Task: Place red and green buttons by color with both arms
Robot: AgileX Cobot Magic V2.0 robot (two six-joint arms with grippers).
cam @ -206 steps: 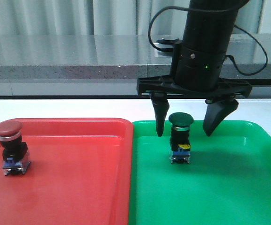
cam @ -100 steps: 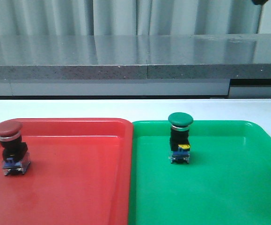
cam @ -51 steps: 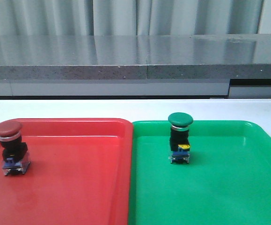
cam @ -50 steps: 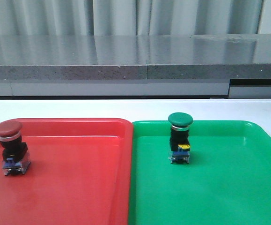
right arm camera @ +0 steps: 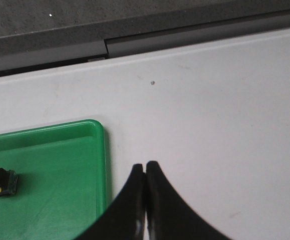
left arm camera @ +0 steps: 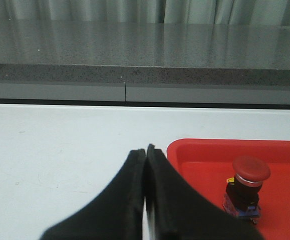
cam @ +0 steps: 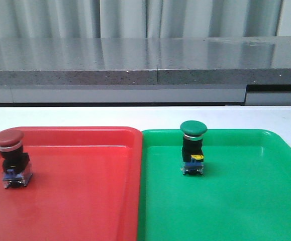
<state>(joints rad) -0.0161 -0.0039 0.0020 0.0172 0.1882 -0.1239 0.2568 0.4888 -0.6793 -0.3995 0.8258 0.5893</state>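
Off the trays, over bare white table (right arm camera: 225, 125), both claws pinched tight, holding nothing: left gripper (left arm camera: 145, 152), right gripper (right arm camera: 145, 167). Sorting looks finished; next move likely just parking the arms. Red tray (cam: 85, 201) holds red button (cam: 10, 158) upright near its left edge; green tray (cam: 246, 201) holds green button (cam: 193, 147) upright.

A big flat red plastic tray (cam: 85, 201) and a big flat green plastic tray (cam: 246, 201) are set side by side on a white table (cam: 135, 115), with their edges touching. A long grey speckled stone ledge (cam: 135, 60) is seen behind the table, and pale curtains (cam: 135, 17) are hung behind it.
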